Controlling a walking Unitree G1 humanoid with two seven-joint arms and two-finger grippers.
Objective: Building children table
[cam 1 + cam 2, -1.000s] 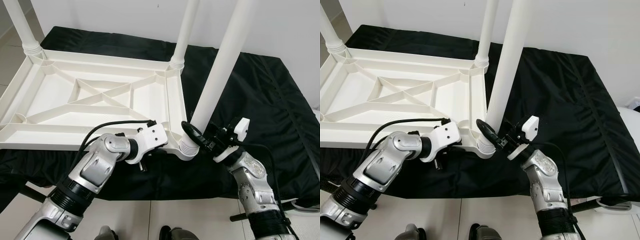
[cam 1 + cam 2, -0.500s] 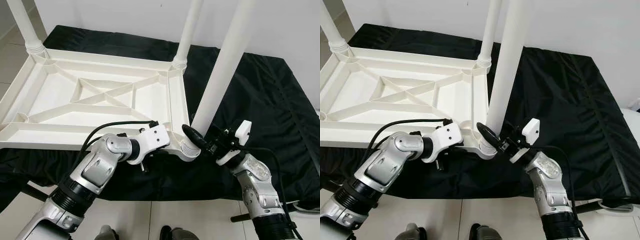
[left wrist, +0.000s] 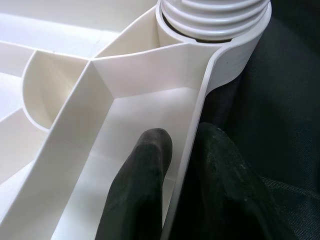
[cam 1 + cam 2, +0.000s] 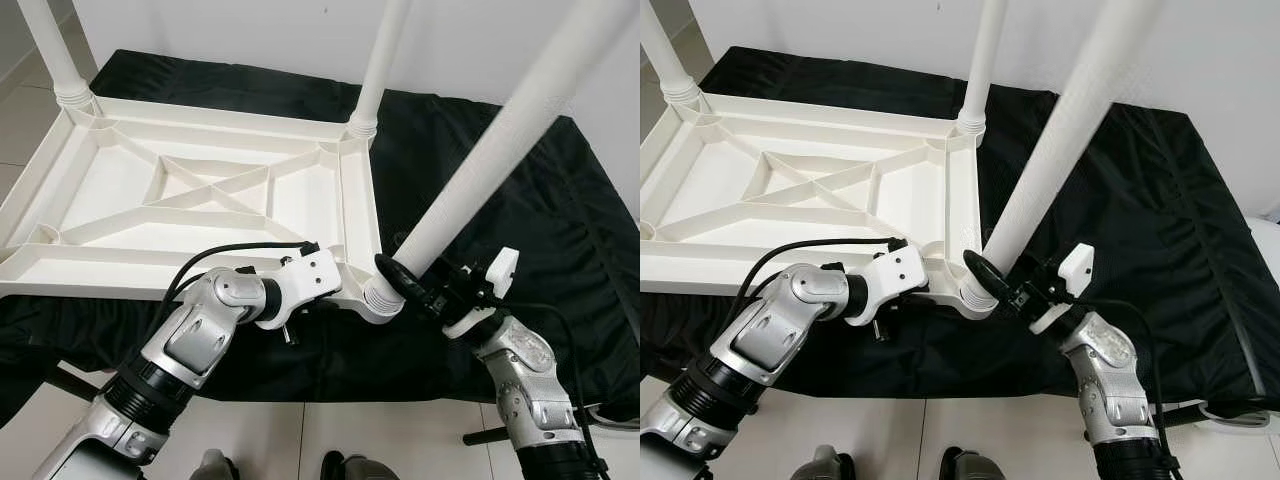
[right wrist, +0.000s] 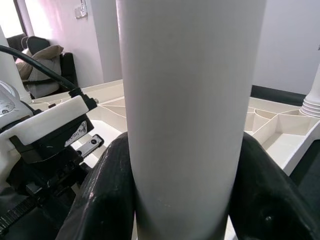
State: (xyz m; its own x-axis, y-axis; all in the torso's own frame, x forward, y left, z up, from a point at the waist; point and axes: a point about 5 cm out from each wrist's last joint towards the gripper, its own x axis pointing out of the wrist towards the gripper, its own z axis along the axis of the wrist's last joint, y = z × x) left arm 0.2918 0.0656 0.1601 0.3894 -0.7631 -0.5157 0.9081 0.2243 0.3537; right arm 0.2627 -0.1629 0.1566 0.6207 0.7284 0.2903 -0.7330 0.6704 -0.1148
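Note:
A white plastic children's tabletop (image 4: 190, 195) lies upside down on a black cloth, its ribbed underside up. Two white legs stand in the far corners (image 4: 372, 75) (image 4: 55, 60). A third white leg (image 4: 480, 165) sits with its threaded end in the near right corner socket (image 4: 378, 295) and leans to the right. My right gripper (image 4: 415, 290) is shut on this leg just above the socket. My left gripper (image 3: 180, 150) is shut on the tabletop's near rim beside that socket, one finger inside the rim and one outside.
The black cloth (image 4: 530, 200) covers the surface under the tabletop and spreads to the right. A white wall rises behind it. Tiled floor (image 4: 300, 440) shows at the near edge, below my arms.
The leg in my right gripper has tipped from near upright to a clear lean to the right. My right arm has shifted right with it. The left gripper has held still.

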